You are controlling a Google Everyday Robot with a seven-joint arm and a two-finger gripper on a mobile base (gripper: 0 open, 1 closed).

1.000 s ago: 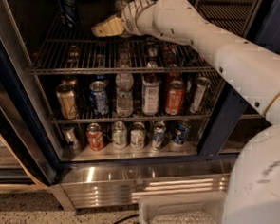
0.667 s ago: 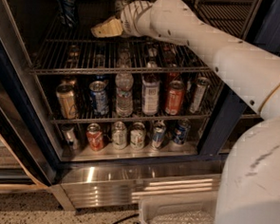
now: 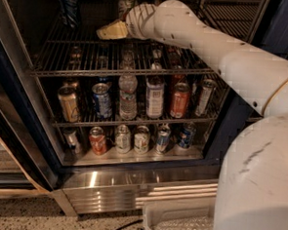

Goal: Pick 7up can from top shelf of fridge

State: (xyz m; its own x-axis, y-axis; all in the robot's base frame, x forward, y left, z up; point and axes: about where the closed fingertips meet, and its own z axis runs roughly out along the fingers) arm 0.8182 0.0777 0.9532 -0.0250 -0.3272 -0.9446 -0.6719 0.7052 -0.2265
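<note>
The fridge point(image 3: 129, 191) stands open in the camera view. The 7up can point(image 3: 125, 0), whitish-silver with a shiny top, stands at the back of the top shelf point(image 3: 74, 59), partly hidden behind my wrist. My gripper point(image 3: 111, 31) hangs just over the top shelf, in front of the can and a little to its left and lower. My white arm reaches in from the right. I cannot see anything held.
A dark blue can point(image 3: 68, 6) stands at the back left of the top shelf. The lower wire racks point(image 3: 134, 120) hold several cans and bottles. The dark door frame point(image 3: 17, 114) is at left. A white tray point(image 3: 176, 226) lies on the floor by my base.
Almost nothing: the gripper stays in the same spot over the top shelf, and my arm's bulk at the right has shifted slightly.
</note>
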